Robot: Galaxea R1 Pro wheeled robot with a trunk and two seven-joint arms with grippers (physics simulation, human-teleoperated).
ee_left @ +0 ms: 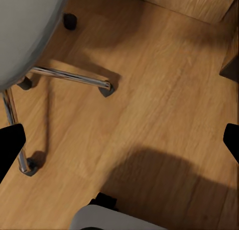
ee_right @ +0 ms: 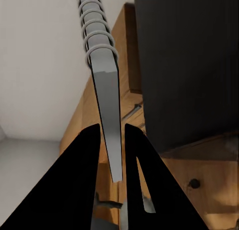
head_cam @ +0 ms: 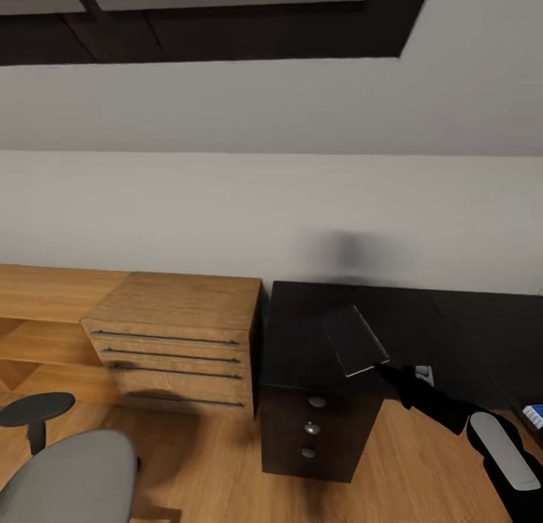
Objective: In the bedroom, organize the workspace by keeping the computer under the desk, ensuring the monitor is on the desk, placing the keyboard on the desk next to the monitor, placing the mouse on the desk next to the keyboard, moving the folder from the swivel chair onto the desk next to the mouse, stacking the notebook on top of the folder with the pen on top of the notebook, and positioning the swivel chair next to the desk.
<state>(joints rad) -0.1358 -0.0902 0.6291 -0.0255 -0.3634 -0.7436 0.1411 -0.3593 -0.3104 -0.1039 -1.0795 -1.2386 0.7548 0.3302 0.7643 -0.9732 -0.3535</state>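
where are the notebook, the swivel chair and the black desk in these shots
notebook (head_cam: pixel 355 349), head view, middle of its grey cover
swivel chair (head_cam: pixel 68 478), head view, grey seat
black desk (head_cam: pixel 302 334), head view, bare part of its top

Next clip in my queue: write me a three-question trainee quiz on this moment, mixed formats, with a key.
1. True or false: the right gripper is shut on the spiral-bound notebook.
2. Multiple choice: the notebook hangs over A) the oak drawer chest, B) the black desk, C) the swivel chair.
3. Fill in: in the left wrist view, the left gripper's fingertips stand wide apart above the ____ floor.

Key: 1 true; 2 B; 3 wooden.
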